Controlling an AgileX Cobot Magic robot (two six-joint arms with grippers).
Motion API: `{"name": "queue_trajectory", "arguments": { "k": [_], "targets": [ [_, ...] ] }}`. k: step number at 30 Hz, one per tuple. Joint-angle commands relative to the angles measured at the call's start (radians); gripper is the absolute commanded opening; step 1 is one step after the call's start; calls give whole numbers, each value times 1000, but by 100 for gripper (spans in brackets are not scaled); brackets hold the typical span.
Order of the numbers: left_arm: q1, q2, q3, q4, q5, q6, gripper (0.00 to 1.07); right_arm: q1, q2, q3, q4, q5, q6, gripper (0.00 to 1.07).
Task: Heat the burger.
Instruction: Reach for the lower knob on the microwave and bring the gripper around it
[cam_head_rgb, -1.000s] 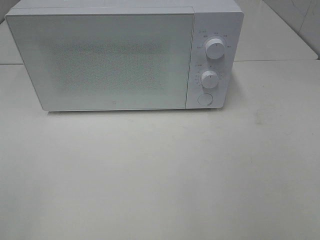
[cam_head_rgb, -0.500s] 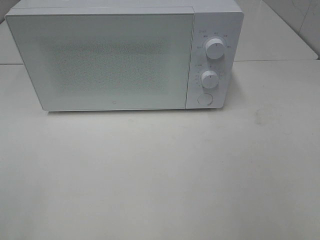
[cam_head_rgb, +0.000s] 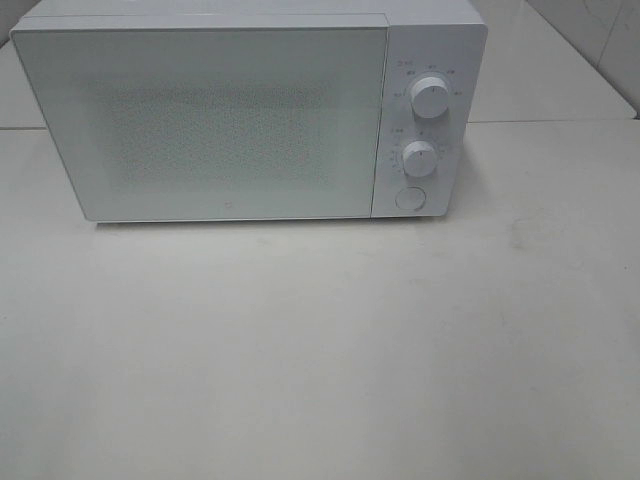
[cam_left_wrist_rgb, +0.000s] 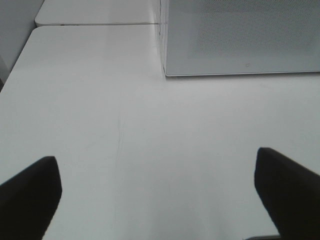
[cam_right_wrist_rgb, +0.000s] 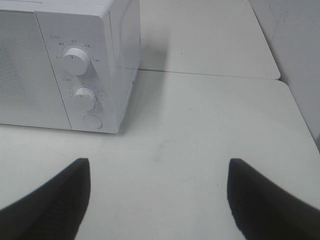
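The burger is out of view in every frame. A white microwave (cam_head_rgb: 250, 110) stands at the back of the table with its door (cam_head_rgb: 205, 120) shut. It has two round knobs (cam_head_rgb: 430, 97) and a round button (cam_head_rgb: 409, 198) on its right panel. Neither arm appears in the exterior high view. My left gripper (cam_left_wrist_rgb: 160, 200) hovers open over bare table in front of the microwave's (cam_left_wrist_rgb: 240, 37) left corner. My right gripper (cam_right_wrist_rgb: 160, 200) is open too, off the microwave's (cam_right_wrist_rgb: 75, 65) right front, with nothing between its fingers.
The white table (cam_head_rgb: 320, 350) stretches in front of the microwave. A seam (cam_head_rgb: 550, 122) between table tops runs behind, to the right. A grey wall (cam_right_wrist_rgb: 295, 50) stands past the table's right edge.
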Motion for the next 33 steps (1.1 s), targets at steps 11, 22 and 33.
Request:
{"name": "queue_trajectory", "arguments": {
  "k": [11,22,33],
  "targets": [
    [3,-16,1,3,4,-3,100,-6,173,68,1,-287,4,74],
    [3,-16,1,3,4,-3,100,-6,329,94,1,-485,12,74],
    [3,-16,1,3,4,-3,100,-6,542,95,-3,-758,30,74]
  ]
}}
